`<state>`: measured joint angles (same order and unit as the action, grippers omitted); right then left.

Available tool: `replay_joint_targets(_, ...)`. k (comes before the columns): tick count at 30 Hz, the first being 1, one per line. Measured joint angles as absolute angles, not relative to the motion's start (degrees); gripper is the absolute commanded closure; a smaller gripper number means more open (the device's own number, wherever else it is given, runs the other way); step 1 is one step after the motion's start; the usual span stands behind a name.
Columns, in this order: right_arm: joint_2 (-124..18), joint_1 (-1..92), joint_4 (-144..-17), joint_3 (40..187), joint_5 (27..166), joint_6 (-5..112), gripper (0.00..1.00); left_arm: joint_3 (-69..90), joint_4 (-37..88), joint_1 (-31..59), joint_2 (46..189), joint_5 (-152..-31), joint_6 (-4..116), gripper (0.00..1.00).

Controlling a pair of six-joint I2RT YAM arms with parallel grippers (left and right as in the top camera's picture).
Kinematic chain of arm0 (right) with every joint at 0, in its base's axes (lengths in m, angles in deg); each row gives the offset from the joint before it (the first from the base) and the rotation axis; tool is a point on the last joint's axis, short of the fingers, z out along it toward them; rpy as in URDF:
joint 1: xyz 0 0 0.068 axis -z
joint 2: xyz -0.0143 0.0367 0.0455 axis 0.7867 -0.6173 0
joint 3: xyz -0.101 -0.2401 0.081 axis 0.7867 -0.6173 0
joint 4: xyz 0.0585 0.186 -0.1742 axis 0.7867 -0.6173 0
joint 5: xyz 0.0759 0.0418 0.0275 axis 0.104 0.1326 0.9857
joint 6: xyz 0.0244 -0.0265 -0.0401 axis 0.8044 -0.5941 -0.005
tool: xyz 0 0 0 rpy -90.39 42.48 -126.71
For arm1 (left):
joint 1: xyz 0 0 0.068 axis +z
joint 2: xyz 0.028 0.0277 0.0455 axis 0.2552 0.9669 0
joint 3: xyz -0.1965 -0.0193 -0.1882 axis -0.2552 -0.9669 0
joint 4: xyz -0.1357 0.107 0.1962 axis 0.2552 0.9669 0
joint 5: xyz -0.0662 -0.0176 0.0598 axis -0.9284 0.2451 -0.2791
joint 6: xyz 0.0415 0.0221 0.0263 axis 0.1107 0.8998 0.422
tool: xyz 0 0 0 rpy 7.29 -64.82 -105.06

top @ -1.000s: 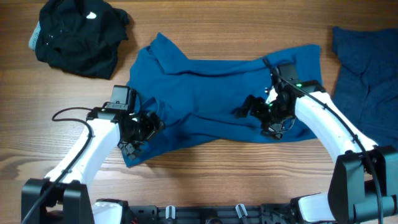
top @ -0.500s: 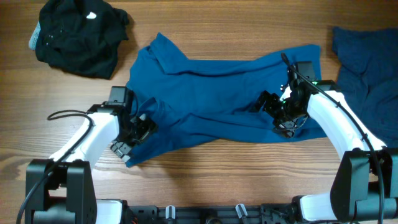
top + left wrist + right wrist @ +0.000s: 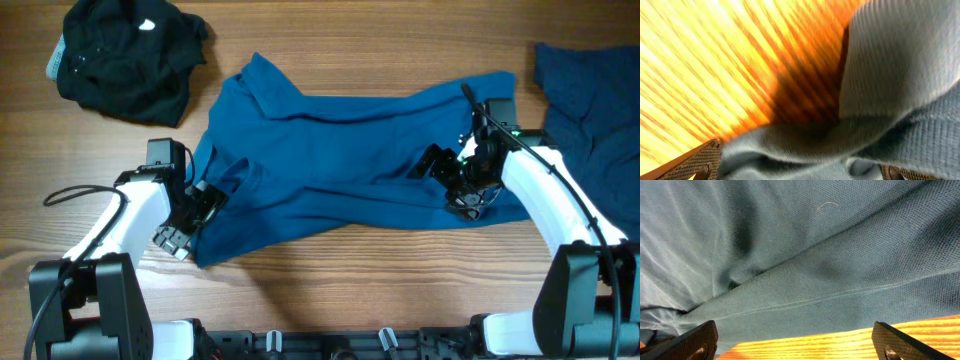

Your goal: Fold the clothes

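Your left gripper (image 3: 188, 218) and right gripper (image 3: 452, 182) gape wide, empty; closing now could pinch several layers of the blue polo shirt (image 3: 330, 150).

Warm brown wood-grain table (image 3: 400, 40) under even light

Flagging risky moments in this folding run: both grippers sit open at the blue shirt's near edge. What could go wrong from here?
1. The blue shirt lies rumpled in ridges; the right gripper, open over a fold, might pinch several layers.
2. The left gripper sits at the very hem, so it might close on little cloth and slip.
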<state>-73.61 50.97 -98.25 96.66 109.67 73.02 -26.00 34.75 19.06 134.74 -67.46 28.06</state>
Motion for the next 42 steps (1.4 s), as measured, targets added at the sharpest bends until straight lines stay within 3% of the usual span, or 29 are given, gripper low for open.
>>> replay_joint_targets(9, -71.95, 50.97, -99.26, 96.66, 109.65, 72.02, 0.0, -26.0, 32.98, 24.83, 134.74, -63.97, 28.54, 0.0)
replay_joint_targets(20, -71.84, 50.97, -100.42, 96.66, 109.65, 72.06, 0.0, -26.0, 32.41, 44.31, 134.74, -63.03, 34.34, 0.0)
replay_joint_targets(27, -68.71, 50.97, -106.19, 96.42, 109.63, 72.17, 0.0, -25.98, 33.48, 44.96, 134.54, -66.02, 36.76, 0.0)
replay_joint_targets(32, -57.06, 50.97, -109.97, 95.87, 105.74, 75.38, 0.0, -24.88, 38.66, 44.96, 129.84, -67.51, 37.99, 0.0)
replay_joint_targets(36, -50.53, 50.97, -104.66, 89.99, 105.17, 76.48, 0.0, -23.44, 40.28, 44.96, 123.15, -70.5, 38.42, 0.0)
replay_joint_targets(42, -51.9, 50.97, -94.17, 77.8, 106.79, 79.41, 0.0, -22.83, 45.09, 42.4, 117.47, -77.69, 40.24, 0.0)
